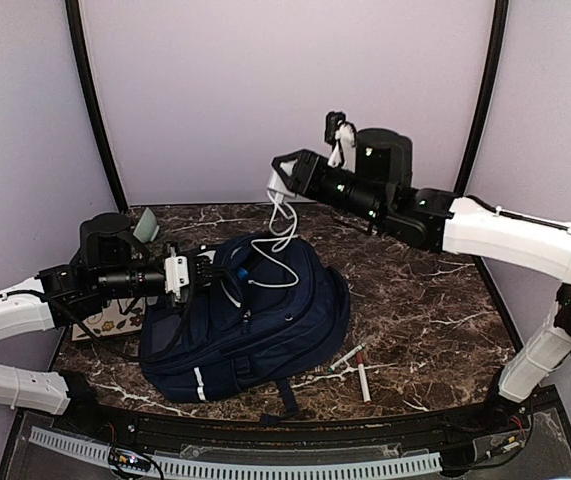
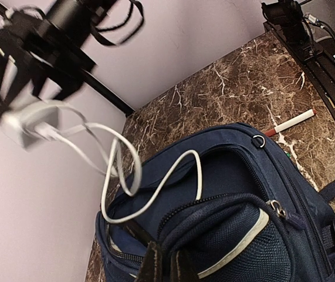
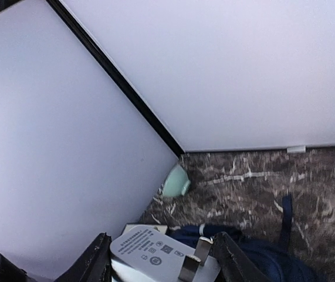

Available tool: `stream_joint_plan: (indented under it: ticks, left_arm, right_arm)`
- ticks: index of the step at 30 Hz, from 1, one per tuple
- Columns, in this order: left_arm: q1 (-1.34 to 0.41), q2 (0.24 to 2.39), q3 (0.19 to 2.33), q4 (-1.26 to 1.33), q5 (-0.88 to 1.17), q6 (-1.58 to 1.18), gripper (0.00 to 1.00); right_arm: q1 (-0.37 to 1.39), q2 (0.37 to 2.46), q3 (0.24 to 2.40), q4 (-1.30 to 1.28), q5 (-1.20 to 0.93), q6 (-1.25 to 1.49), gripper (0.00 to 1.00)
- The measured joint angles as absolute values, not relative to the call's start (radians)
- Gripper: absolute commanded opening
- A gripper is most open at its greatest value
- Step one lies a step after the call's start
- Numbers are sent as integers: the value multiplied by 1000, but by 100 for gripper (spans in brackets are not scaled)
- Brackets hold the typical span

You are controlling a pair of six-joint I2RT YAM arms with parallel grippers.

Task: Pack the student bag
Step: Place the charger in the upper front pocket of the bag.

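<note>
The student bag (image 1: pixel 255 320) is laid on the tabletop (image 1: pixel 435 300), a little left of the middle. The rim of its opened top is pinched by the left end effector (image 1: pixel 208 268), whose fingers are pressed together on the fabric. A white charger (image 3: pixel 149 252) is clamped in the right end effector (image 1: pixel 281 182) above the bag, and its cable (image 2: pixel 199 176) is hung in loops onto the bag. Two markers (image 1: pixel 362 378) are seen just right of the bag.

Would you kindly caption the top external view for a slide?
Right gripper holds a white charger above the navy backpack, cable draped onto it; left gripper pinches the bag's edge.
</note>
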State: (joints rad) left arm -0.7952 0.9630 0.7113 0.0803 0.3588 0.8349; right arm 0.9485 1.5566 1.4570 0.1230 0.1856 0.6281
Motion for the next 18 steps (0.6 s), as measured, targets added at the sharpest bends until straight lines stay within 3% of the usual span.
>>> stream_joint_plan:
  ticks: [8, 13, 16, 18]
  left_arm:
    - [-795, 961, 705, 82, 358, 834, 0]
    - [-796, 958, 685, 129, 339, 825, 0]
    - [-797, 947, 662, 164, 326, 813, 0]
    - [-797, 947, 657, 176, 321, 806, 0]
  right_arm:
    - [1004, 1670, 1254, 137, 151, 766, 20]
    - [1027, 1673, 1222, 160, 126, 806, 29]
    - [1029, 1685, 1210, 154, 112, 815, 46]
    - [1032, 1721, 1241, 126, 100, 809, 68]
